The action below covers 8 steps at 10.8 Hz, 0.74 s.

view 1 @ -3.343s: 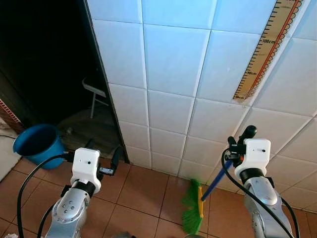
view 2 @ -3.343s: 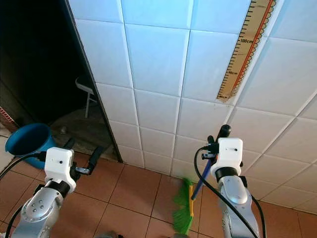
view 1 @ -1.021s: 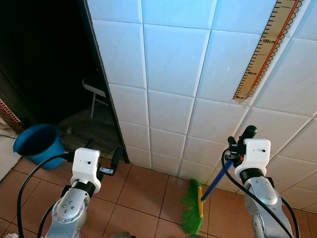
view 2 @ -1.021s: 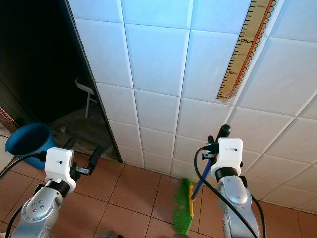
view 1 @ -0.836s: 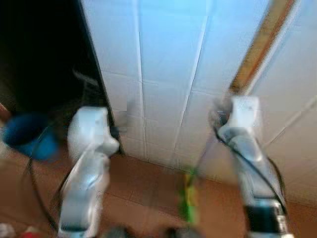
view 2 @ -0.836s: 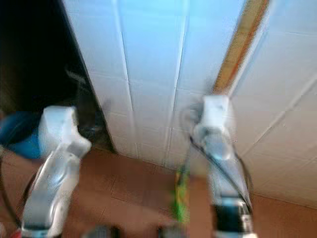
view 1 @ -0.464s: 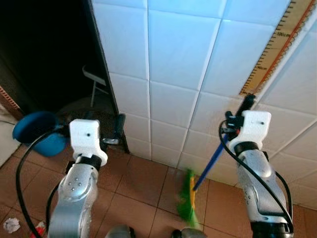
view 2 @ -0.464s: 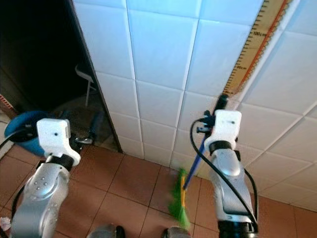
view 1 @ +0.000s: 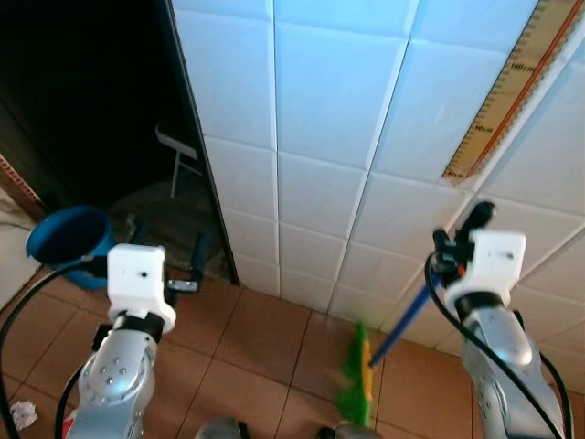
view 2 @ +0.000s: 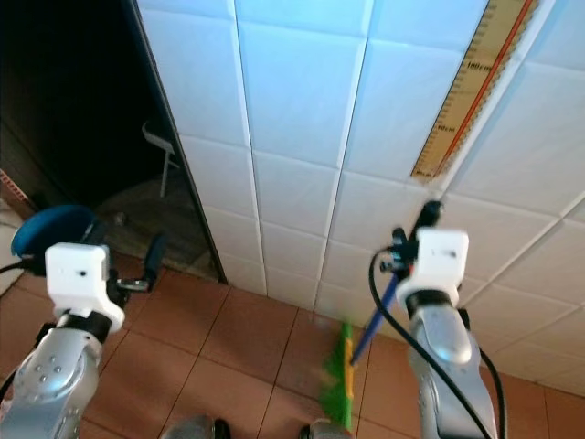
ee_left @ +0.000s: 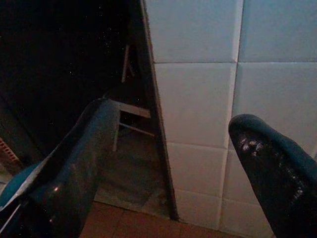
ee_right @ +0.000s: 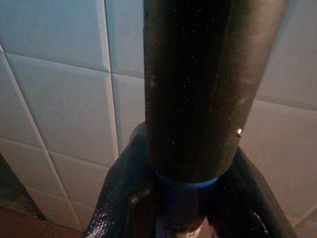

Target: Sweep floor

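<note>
Right hand (view 2: 413, 240): raised at the right in front of the tiled wall, its black fingers (ee_right: 124, 198) pressed around the top of the broom handle, pinching it.
Broom handle (view 1: 402, 326): blue with a black upper grip, slanting from the right hand down and to the left toward the floor.
Broom head (view 2: 339, 384): green bristles with a yellow band, low on the floor tiles near the foot of the wall, between the two arms and closer to the right one.
Left hand (view 1: 169, 263): held out at the left, fingers (ee_left: 74, 168) spread apart, nothing between them, pointing toward the edge of the dark doorway.
Floor (view 1: 265, 338): reddish-brown tiles, meeting the wall just beyond the broom.
Wall (view 2: 302, 137): pale blue-white square tiles, running across the far side.
Height chart (view 2: 462, 91): long strip with centimetre marks, fixed slanting on the wall at the upper right.
Doorway (view 1: 91, 110): dark opening at the far left, a pale chair (view 1: 178, 160) inside it.
Bucket (view 1: 69, 242): blue, on the floor at the left, near the doorway.
Scrap (view 1: 20, 413): small crumpled white bit on the floor at the near left.
</note>
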Available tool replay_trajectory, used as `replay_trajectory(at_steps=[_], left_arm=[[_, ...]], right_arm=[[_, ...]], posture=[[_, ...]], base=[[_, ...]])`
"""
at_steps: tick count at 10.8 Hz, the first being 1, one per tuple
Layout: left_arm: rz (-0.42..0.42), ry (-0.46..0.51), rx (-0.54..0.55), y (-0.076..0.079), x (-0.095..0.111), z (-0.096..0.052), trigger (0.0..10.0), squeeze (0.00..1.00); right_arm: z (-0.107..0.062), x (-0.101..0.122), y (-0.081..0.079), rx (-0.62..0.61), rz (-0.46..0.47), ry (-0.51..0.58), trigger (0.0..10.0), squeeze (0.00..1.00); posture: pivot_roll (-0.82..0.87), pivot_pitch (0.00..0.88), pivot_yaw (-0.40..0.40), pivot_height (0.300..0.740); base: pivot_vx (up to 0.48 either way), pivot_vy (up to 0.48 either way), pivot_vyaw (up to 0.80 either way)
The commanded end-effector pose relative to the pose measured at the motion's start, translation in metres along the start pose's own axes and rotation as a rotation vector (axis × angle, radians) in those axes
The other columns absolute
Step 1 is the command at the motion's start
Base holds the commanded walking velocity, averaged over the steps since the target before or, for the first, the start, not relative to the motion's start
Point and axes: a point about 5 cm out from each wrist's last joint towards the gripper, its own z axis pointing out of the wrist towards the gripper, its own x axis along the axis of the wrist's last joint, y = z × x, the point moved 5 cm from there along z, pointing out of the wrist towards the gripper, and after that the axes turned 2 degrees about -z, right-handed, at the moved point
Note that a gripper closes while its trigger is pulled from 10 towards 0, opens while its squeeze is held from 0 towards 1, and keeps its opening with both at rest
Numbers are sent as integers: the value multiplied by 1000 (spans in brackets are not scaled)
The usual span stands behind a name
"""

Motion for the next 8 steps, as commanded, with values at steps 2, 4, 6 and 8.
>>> replay_trajectory(at_steps=[2,4,6,8], left_arm=[[-2,39,11,6,12,8,10000,0],[10,52,104,1,20,11,10000,0],[6,15,82,4,9,11,10000,0],[26,35,87,5,15,15,10000,0]], right_arm=[[7,12,-7,32,-60,32,10000,0],[11,32,-17,59,-24,85,10000,0],[13,29,-17,45,-15,73,10000,0],[15,27,-20,55,-16,72,10000,0]], posture=[[40,47,-6,740],[42,54,18,740],[35,46,6,740],[37,34,5,740]], base=[[0,0,400],[0,0,800],[0,0,800],[0,0,800]])
